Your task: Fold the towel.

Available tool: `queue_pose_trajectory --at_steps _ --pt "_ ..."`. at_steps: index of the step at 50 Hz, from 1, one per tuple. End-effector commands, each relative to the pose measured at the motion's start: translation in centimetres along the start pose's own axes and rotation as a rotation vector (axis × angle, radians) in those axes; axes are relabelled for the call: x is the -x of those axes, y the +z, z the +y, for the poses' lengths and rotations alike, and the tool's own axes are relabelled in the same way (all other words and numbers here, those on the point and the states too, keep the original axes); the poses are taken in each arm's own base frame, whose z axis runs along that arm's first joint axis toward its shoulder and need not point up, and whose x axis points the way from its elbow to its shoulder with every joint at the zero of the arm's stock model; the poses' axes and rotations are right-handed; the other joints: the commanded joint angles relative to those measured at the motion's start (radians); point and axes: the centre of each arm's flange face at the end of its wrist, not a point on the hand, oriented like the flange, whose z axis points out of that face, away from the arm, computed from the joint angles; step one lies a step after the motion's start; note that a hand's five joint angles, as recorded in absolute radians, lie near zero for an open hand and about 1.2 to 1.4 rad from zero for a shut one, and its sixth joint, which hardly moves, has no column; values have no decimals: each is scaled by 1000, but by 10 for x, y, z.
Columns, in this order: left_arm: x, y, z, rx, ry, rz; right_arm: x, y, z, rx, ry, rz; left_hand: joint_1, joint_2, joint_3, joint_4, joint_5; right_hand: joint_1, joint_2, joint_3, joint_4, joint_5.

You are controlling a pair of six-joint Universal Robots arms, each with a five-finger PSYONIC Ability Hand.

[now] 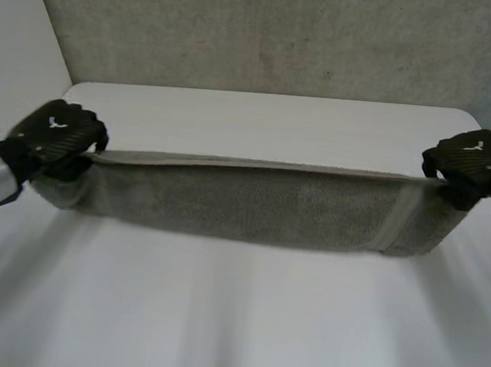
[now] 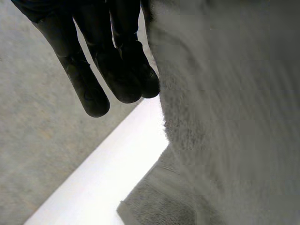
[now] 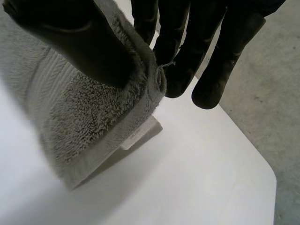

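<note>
Towel (image 1: 244,205) hangs taut over the tabletop (image 1: 259,121), its left end pinched in my left robot hand (image 1: 58,139), its right end in my right robot hand (image 1: 473,159). Mid-fold, I judge; next I should lay it down evenly.

Towels: one, a grey terry-cloth towel (image 1: 252,203).
Hands: two, black, fingered, of machine parts; left hand (image 1: 58,130) at nine o'clock, right hand (image 1: 475,159) at three o'clock.
Tables: one, a white flat table (image 1: 259,121).

A white table (image 1: 267,121) has a grey speckled surface (image 1: 283,33) lying beyond its far edge.
</note>
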Motion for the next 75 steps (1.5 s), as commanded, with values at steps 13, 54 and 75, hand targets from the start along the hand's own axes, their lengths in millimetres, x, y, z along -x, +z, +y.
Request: queue_pose_trajectory --at_steps 13,54,75 --pt "19 113 47 18 42 -54 17 110 9 -3 -19 83 146 53 47 36 77 77 74 69 59 55" --pt "13 85 8 28 -68 -129 51 64 2 16 103 61 -1036 -1130 -1136 -1147 -1105 -1145 -1148 -1153 -1163 -1167" --pt "-31 47 10 87 -119 -40 65 83 74 81 4 89 -1036 -1130 -1136 -1147 -1105 -557 -561 -566 -575 -579"
